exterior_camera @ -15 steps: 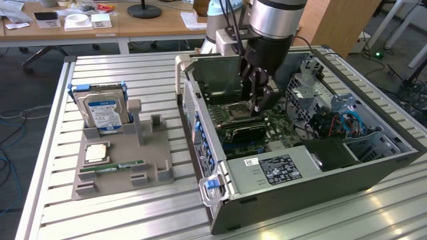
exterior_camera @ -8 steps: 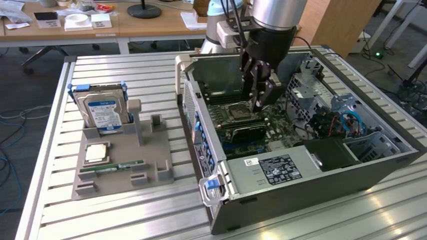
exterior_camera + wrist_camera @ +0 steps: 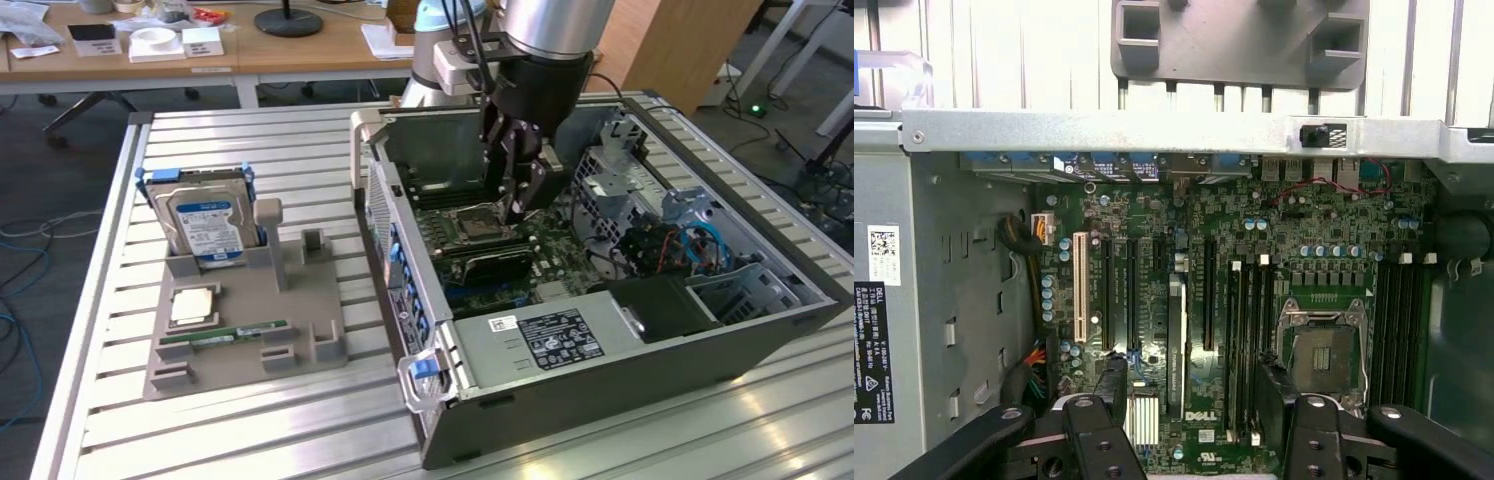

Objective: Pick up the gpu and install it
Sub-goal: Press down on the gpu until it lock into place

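gripper (image 3: 1199, 420): jaws wide, holding nothing, high over the board in the computer case (image 3: 747, 330)
gpu (image 3: 1176, 345): edge-on, standing in a slot inside the case, below the jaws
risk: card possibly half-seated; a finger catching it could tilt it out

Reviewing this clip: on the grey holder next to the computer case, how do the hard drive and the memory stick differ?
The hard drive stands upright in its slot, while the memory stick lies low along the holder. The hard drive is a broad silver block with a blue label, and the memory stick is a narrow green strip. Both sit on the grey holder, outside the computer case.
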You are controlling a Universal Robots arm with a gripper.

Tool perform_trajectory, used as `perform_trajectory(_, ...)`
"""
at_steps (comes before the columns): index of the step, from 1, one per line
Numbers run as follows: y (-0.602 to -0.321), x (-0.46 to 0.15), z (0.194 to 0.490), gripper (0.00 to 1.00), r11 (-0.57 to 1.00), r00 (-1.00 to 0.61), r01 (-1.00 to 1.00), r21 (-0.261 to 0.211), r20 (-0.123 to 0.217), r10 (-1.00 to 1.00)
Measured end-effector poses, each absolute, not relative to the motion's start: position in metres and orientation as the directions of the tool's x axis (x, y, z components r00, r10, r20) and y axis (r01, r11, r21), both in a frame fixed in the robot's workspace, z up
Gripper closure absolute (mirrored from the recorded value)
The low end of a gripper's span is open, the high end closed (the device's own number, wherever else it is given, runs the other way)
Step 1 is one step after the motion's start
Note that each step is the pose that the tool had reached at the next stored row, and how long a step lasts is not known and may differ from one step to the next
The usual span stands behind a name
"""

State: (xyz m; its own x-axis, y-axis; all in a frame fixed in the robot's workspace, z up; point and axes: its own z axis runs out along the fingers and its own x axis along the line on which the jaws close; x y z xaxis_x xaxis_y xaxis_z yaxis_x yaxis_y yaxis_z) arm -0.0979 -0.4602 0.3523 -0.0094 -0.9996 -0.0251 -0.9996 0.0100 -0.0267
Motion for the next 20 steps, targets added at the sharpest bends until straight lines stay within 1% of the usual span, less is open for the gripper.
perform_trajectory(7,-0.4602,-0.0980,0.3523,0.37,0.010,-0.009,-1.000,-0.027,-0.025,-1.000)
perform_trajectory(8,-0.4602,-0.0979,0.3523,0.38,0.010,-0.009,-1.000,-0.027,-0.025,-1.000)
perform_trajectory(10,-0.4602,-0.0979,0.3523,0.51,0.010,-0.009,-1.000,-0.027,-0.025,-1.000)
perform_trajectory(11,-0.4602,-0.0979,0.3523,0.51,0.010,-0.009,-1.000,-0.027,-0.025,-1.000)
perform_trajectory(14,-0.4602,-0.0979,0.3523,0.68,0.010,-0.009,-1.000,-0.027,-0.025,-1.000)
perform_trajectory(15,-0.4602,-0.0979,0.3523,0.68,0.010,-0.009,-1.000,-0.027,-0.025,-1.000)
perform_trajectory(16,-0.4602,-0.0979,0.3523,0.74,0.010,-0.009,-1.000,-0.027,-0.025,-1.000)
perform_trajectory(17,-0.4602,-0.0979,0.3523,0.74,0.010,-0.009,-1.000,-0.027,-0.025,-1.000)
perform_trajectory(19,-0.4602,-0.0979,0.3523,0.85,0.010,-0.009,-1.000,-0.027,-0.025,-1.000)
perform_trajectory(20,-0.4602,-0.0979,0.3523,0.85,0.010,-0.009,-1.000,-0.027,-0.025,-1.000)
